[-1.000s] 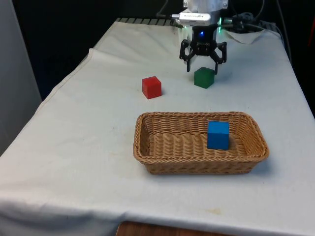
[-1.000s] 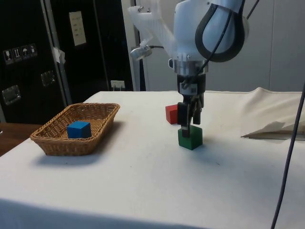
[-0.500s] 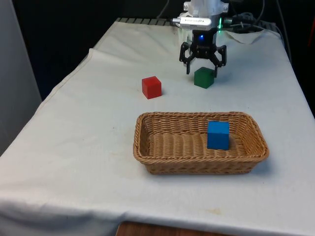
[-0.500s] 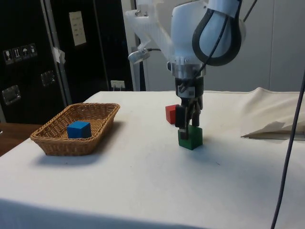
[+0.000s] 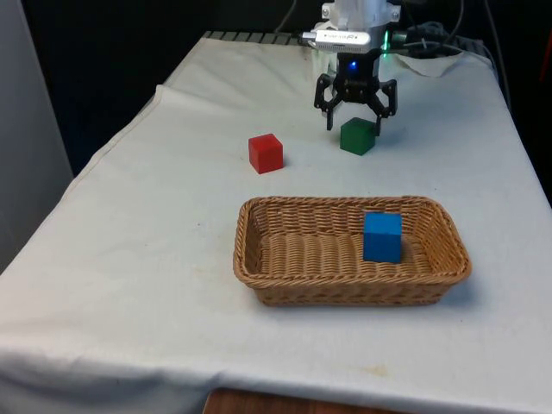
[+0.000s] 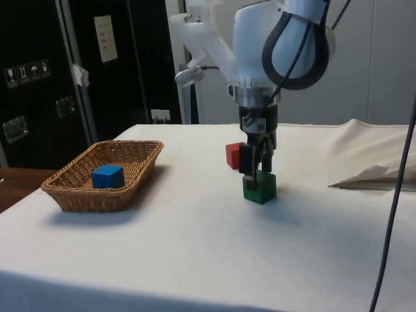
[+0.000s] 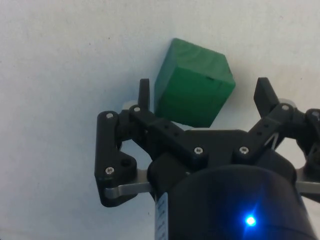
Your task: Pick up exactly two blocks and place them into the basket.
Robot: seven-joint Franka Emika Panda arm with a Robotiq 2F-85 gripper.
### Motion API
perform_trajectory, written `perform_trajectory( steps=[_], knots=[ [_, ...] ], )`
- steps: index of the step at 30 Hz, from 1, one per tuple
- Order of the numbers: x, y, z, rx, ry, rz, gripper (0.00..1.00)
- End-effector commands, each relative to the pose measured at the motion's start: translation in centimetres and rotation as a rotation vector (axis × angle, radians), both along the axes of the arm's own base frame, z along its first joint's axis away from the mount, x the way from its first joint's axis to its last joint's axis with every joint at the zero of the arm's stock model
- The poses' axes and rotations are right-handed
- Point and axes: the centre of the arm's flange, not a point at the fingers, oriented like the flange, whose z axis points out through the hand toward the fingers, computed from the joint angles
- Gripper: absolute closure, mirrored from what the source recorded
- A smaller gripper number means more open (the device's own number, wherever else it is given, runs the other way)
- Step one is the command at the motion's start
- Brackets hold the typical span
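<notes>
Your gripper [image 5: 354,125] hangs wide open over the green block [image 5: 357,136], gripping nothing. The red block [image 5: 266,153] sits at the green one's nine o'clock; the blue block [image 5: 382,236] lies in the basket [image 5: 259,259].

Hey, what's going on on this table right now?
A robot arm is working on getting blocks into a basket. A blue block already sits inside it. The gripper, fingers open, hangs just above a green block on the cloth, one finger on either side, not gripping it. A red block sits apart, towards the front view's left.
</notes>
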Motion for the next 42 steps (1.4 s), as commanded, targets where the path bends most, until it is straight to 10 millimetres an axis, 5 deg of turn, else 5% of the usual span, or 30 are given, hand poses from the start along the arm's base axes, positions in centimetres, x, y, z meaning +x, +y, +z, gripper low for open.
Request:
perform_trajectory(
  steps=[1, 4, 7, 10, 11, 14, 24, 42],
  knots=[
    [0.0, 0.0, 0.0, 0.0, 0.0, 0.0, 0.0],
    [0.0, 0.0, 0.0, 0.0, 0.0, 0.0, 0.0],
    [0.0, 0.0, 0.0, 0.0, 0.0, -0.001, 0.12],
    [0.0, 0.0, 0.0, 0.0, 0.0, -0.001, 0.42],
    [0.0, 0.0, 0.0, 0.0, 0.0, 0.0, 0.71],
    [0.0, 0.0, 0.0, 0.0, 0.0, 0.0, 0.96],
    [0.0, 0.0, 0.0, 0.0, 0.0, 0.001, 0.96],
    [2.9, -0.4, 5.9, 0.062, -0.024, 0.073, 0.96]
  ],
)
